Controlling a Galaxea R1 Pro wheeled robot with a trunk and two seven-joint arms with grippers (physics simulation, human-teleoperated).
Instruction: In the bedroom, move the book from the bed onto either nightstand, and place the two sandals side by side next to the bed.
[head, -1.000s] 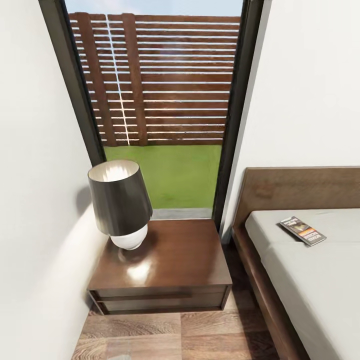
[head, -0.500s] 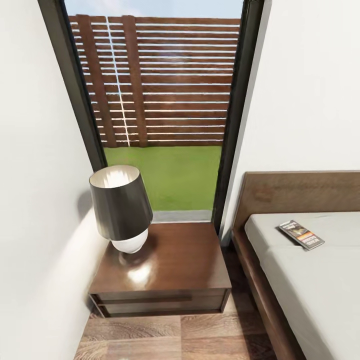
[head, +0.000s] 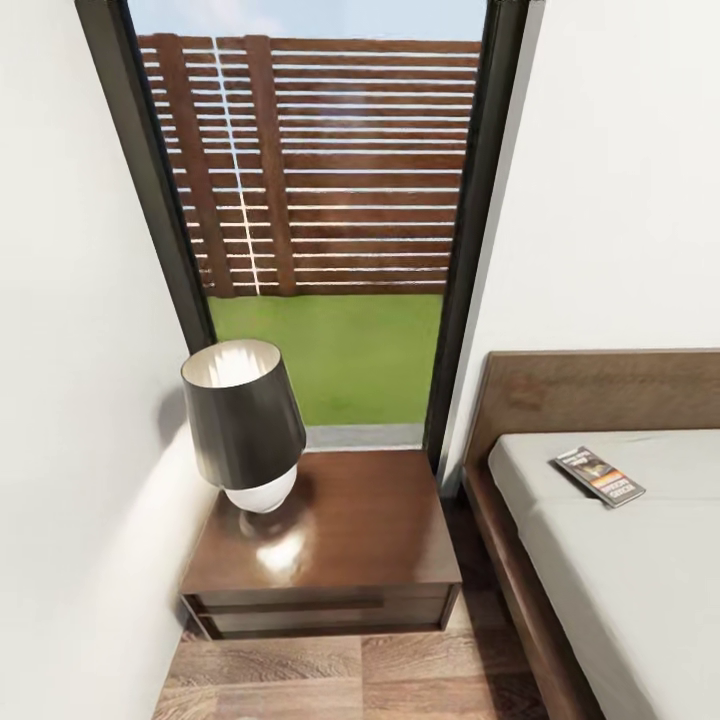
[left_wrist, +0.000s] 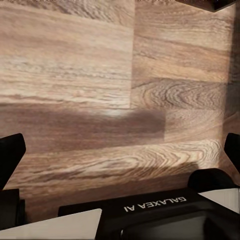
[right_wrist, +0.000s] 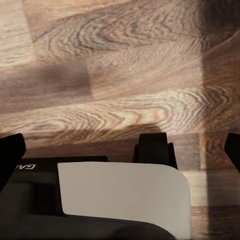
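One book (head: 599, 476) unmoved on bed (head: 640, 560) | view tilted | both fingers apart

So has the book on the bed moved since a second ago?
No. The book lies in the same spot on the mattress by the headboard. The whole picture shifted, so the camera moved.

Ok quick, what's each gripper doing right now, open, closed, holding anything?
Left gripper: open, fingers spread wide, holding nothing, over the wood floor.
Right gripper: open, fingers spread wide, holding nothing, over the floor.
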